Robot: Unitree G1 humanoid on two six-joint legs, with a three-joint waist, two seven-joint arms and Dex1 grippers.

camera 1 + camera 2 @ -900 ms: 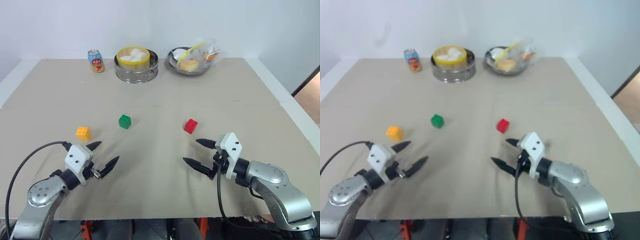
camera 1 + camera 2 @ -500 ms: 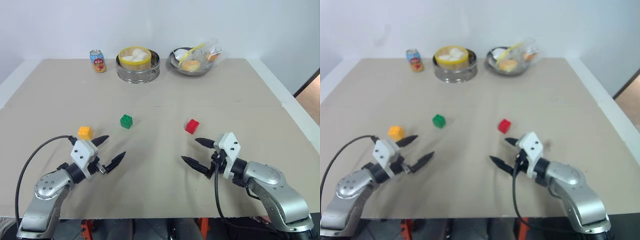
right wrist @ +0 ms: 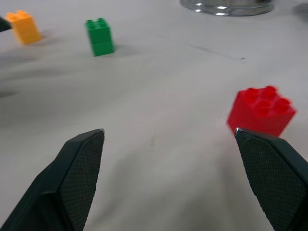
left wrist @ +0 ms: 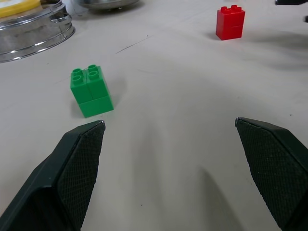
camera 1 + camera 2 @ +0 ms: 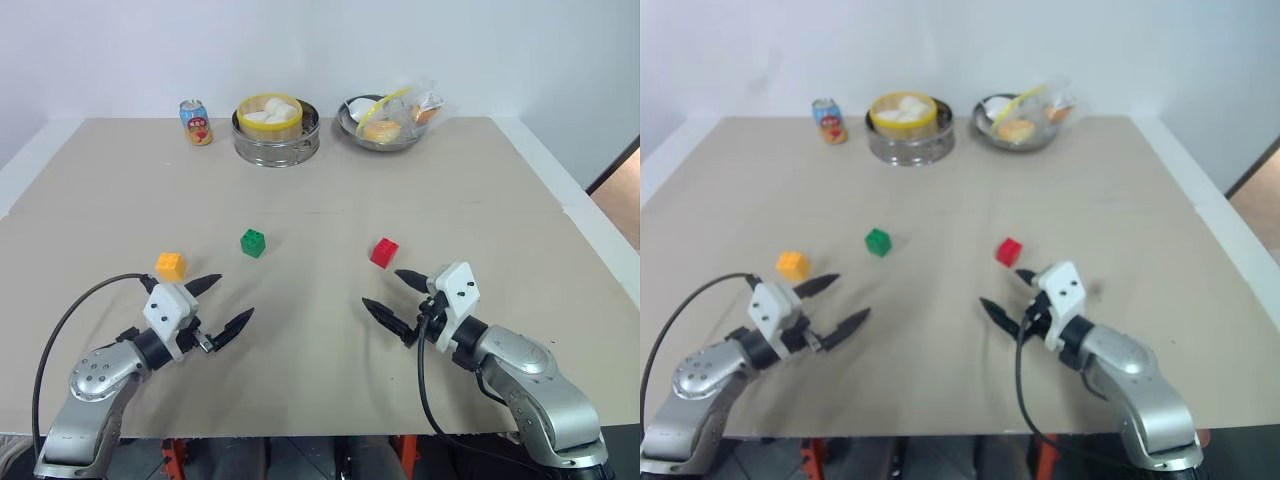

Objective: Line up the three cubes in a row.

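Observation:
Three studded cubes lie apart on the tan table [image 5: 320,190]. The yellow-orange cube [image 5: 170,265] is at the left, the green cube [image 5: 252,242] near the middle, the red cube [image 5: 382,252] to the right. My left gripper [image 5: 227,304] hovers open just in front of the yellow-orange cube, empty, aimed toward the green cube [image 4: 91,90]. My right gripper [image 5: 395,297] stands open and empty a little in front of the red cube [image 3: 261,110], which lies just beyond its outer fingertip.
Along the table's far edge stand a soda can [image 5: 194,122], a steel steamer [image 5: 275,129] with white buns and a metal bowl [image 5: 385,124] with bagged food. White table edges [image 5: 600,240] run down both sides.
My left gripper has moved forward and right to the yellow-orange cube. My right gripper has crept forward toward the red cube. The cubes have not moved.

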